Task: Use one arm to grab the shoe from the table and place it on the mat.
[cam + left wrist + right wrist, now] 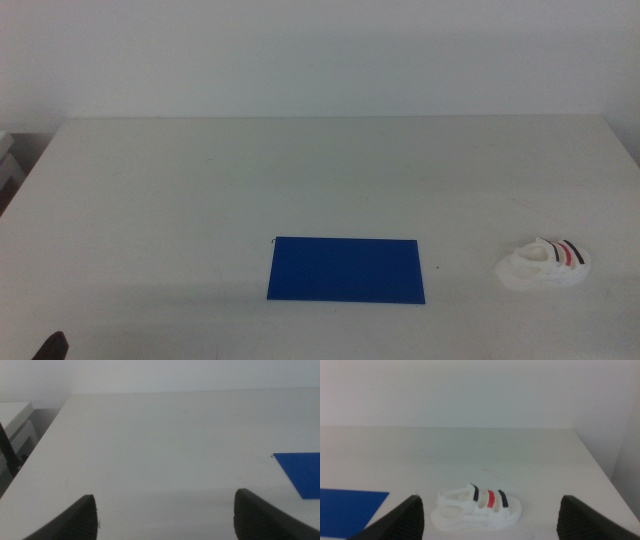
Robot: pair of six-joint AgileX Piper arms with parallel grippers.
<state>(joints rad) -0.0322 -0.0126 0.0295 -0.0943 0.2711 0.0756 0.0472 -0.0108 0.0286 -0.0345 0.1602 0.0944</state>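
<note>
Middle view shows the shoe (545,265) lying on the table (320,170) to the right of the blue mat (346,269), apart from it. Right gripper (490,519) hangs with jaws spread wide, the shoe (476,506) ahead between them, untouched. Left gripper (164,516) waits low, jaws likewise spread, holding nothing.
</note>
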